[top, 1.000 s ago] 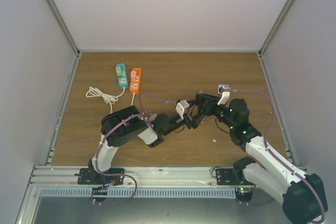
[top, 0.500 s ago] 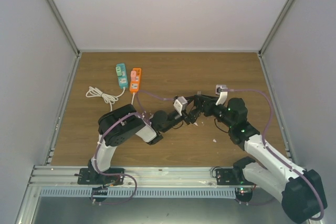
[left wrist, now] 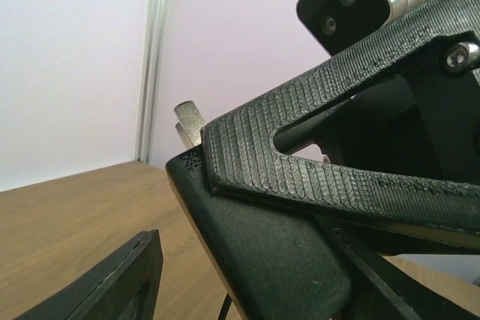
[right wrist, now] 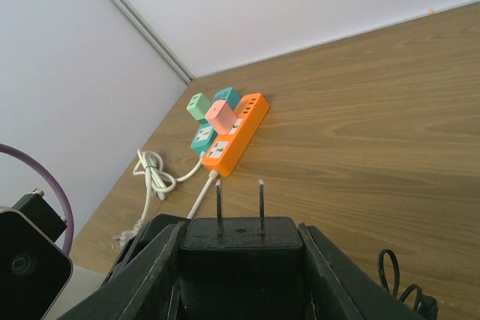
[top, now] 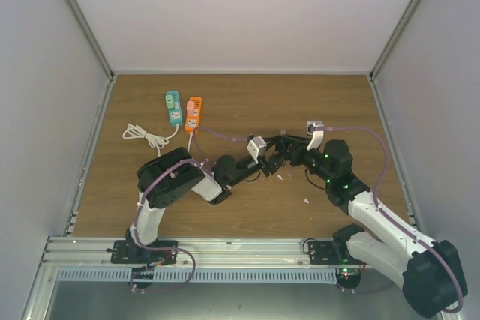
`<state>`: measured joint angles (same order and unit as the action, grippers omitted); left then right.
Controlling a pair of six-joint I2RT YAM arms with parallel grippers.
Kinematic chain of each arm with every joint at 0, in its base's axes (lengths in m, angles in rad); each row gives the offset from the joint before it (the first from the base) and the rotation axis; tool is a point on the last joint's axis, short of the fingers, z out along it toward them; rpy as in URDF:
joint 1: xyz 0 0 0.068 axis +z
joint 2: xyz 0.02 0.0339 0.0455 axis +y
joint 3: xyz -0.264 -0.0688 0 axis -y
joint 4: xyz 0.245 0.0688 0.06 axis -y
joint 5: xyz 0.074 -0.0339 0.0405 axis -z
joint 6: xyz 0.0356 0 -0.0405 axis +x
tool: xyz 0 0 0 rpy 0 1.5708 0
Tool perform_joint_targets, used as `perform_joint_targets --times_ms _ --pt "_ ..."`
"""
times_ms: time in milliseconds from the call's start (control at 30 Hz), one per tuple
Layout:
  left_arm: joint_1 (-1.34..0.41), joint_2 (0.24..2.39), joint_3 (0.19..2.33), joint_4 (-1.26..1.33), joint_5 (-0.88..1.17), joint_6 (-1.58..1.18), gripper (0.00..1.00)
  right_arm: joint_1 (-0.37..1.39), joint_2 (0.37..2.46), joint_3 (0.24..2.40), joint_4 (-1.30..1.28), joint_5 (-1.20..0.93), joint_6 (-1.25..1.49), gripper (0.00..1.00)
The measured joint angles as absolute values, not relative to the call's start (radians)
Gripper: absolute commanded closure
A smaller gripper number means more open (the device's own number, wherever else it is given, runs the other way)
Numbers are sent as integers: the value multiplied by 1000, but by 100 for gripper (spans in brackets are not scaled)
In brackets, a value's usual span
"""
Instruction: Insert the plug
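Right gripper [right wrist: 240, 243] is squeezed tight on the black plug [right wrist: 240, 264], and the plug's two metal prongs [right wrist: 218, 207] stick out the front. Left gripper [top: 265, 158] is right beside it, with its fingers apart on both sides of the plug. The orange power strip [top: 193, 114] lies well away, ahead and to the left, but the prongs don't point that way. Its long side runs away from the arms. The left arm is nearer to it.

Left pincer [top: 270, 164] ajar — right pincer [top: 280, 154] clamped.
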<state>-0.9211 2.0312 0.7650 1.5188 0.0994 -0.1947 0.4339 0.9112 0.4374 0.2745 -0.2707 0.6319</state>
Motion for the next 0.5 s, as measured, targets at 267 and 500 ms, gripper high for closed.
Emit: perform_joint_targets --times_ms 267,500 --pt "-912 2028 764 1519 126 -179 48 440 918 438 287 -267 617 88" --pt "-908 2005 747 1519 134 -160 56 451 918 440 301 -268 614 88"
